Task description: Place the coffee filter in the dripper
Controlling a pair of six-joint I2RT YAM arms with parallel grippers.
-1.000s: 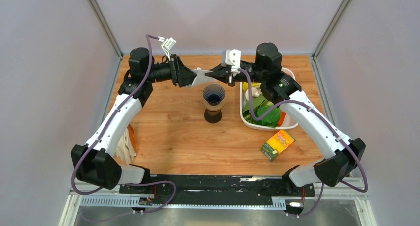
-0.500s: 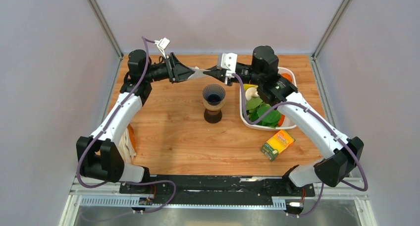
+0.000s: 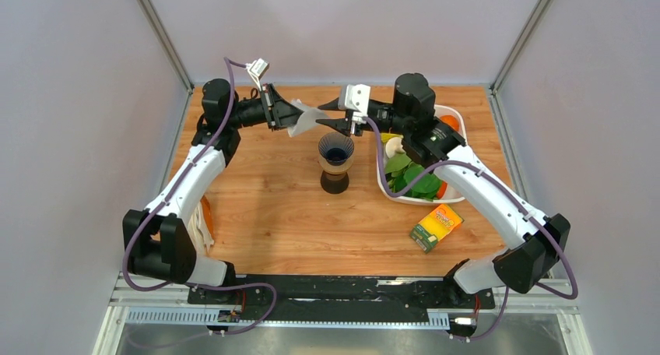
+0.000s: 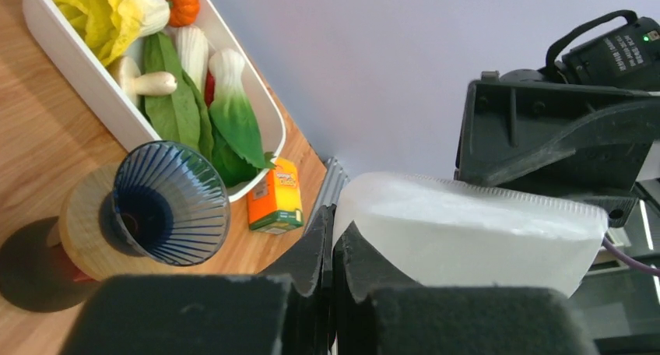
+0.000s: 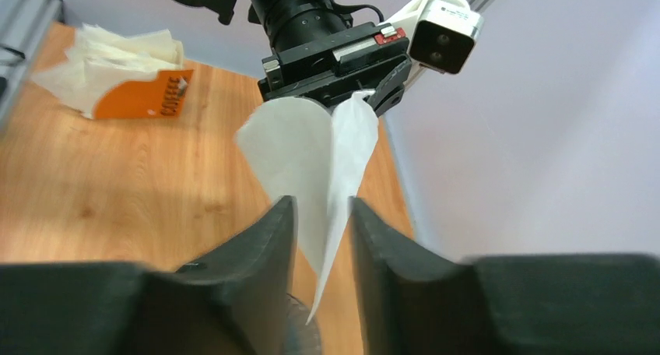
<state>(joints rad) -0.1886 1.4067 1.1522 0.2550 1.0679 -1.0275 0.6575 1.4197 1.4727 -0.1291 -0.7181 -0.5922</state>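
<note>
Mid-air over the desk (image 3: pixel 265 207), near the dripper (image 3: pixel 335 162) - coffee filter (image 3: pixel 307 120) pinched at one edge by left gripper (image 3: pixel 286 114); right gripper (image 3: pixel 327 114) narrowly parted, straddling its opposite tip - not clamped.

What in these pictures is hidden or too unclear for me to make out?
1. Left wrist view: tips of the right gripper, hidden behind the coffee filter.
2. Left wrist view: dark base of the dripper, partly cut off by the left edge and covered by the left gripper.
3. Top view: the stack of spare filters, mostly under the left arm.
4. Top view: lettering on the orange box, too small.
</note>
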